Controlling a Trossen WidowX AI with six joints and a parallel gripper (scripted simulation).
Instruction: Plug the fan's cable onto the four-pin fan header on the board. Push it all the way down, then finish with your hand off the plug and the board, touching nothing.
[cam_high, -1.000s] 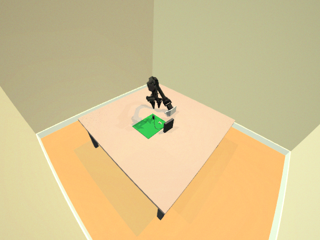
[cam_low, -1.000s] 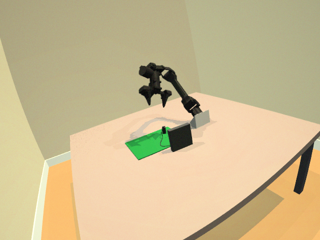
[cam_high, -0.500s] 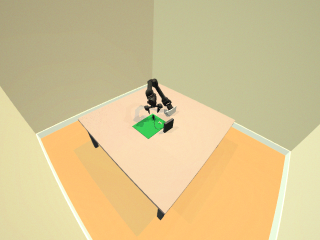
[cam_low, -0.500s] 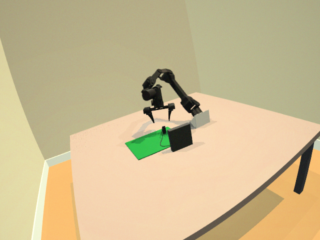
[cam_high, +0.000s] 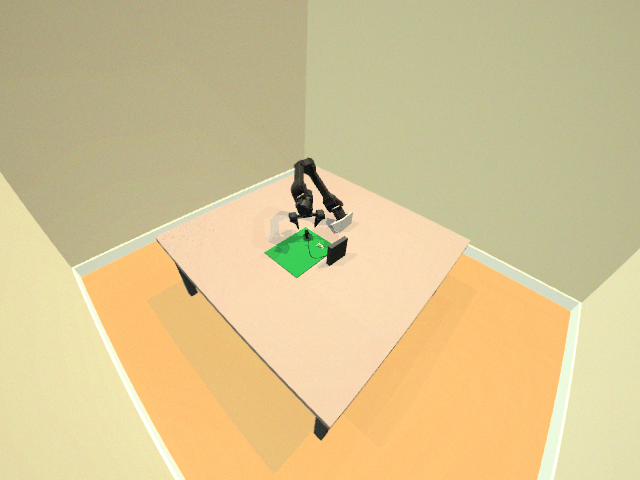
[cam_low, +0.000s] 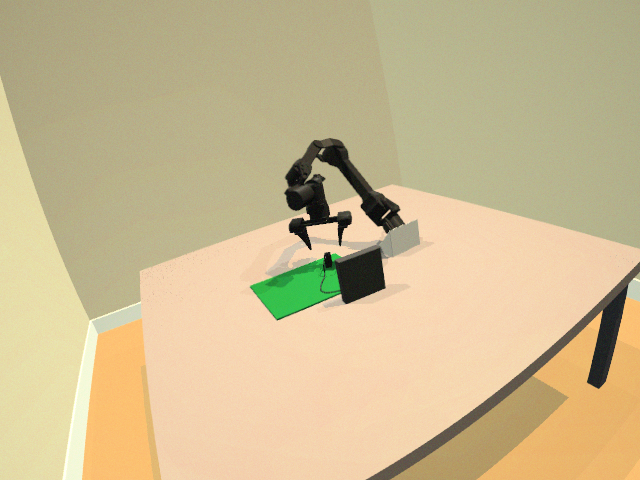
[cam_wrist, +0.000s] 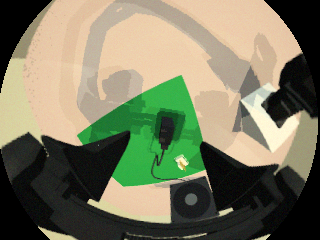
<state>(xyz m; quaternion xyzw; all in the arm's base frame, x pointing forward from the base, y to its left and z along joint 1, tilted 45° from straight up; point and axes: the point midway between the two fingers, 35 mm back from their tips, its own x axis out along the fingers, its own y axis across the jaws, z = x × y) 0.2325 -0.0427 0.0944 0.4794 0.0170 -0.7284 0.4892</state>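
The black parallel-jaw gripper hangs spread wide, grasping nothing, above the flat green board. The small black plug stands below it, its thin cable running toward five o'clock to the square black fan.

Board flat on counter; plug upright at board's far corner, cable running to fan standing beside board; fingers above, apart.
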